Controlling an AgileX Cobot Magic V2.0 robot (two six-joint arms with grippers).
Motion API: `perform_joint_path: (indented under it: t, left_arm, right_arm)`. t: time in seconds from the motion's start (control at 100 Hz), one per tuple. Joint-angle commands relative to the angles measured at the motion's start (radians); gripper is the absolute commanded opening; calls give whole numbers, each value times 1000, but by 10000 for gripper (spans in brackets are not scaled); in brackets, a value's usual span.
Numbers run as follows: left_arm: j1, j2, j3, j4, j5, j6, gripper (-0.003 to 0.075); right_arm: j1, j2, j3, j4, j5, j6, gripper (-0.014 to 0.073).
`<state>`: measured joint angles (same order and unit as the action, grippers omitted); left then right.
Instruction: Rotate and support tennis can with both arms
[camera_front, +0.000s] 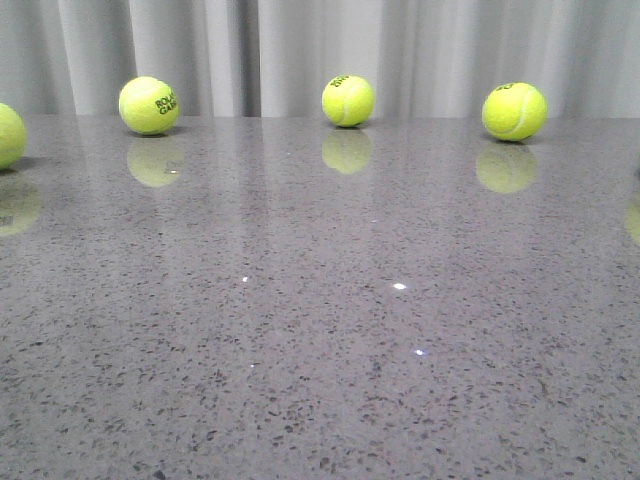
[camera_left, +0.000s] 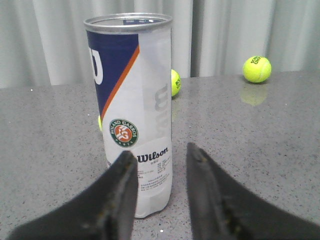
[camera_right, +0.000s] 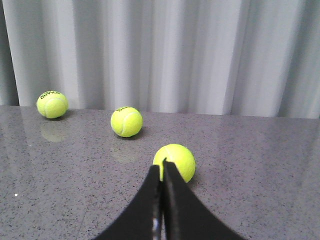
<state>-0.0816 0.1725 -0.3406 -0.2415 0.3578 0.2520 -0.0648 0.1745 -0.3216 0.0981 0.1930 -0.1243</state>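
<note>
Heads up: your tennis can (camera_left: 132, 110) is standing upright on the grey table (camera_left: 260, 150), long axis vertical, open metal rim on top, and it only shows up in the left wrist view. It sits straight ahead of the left gripper (camera_left: 161, 192), close in, with the label's lower part lined up on the gap between the fingers. That gripper is only partly open, and the gap looks far narrower than the can — you'd likely need to widen it before closing in.

The right gripper (camera_right: 161, 175) is pinched closed on nothing, fingers pressed together, pointing at a tennis ball (camera_right: 174, 161) just past its tips. No can in its view at all.

So the left arm is clearly the nearer one. The front view shows only tennis balls (camera_front: 348, 100) along the back edge — neither arm nor the can is in it.
</note>
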Motion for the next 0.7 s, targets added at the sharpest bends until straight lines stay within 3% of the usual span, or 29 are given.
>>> perform_joint_path:
  t: [0.0, 0.02, 0.69]
  left_arm:
    - [-7, 10, -26, -19, -104, -10, 8]
    - [-7, 10, -26, -19, -109, -10, -24]
    - [-7, 10, -26, -19, -112, -10, -21]
  right_arm:
    - [-5, 13, -27, -5, -84, 0, -68]
    - [-5, 13, -27, -5, -84, 0, -68]
    - [-5, 13, -27, -5, -84, 0, -68]
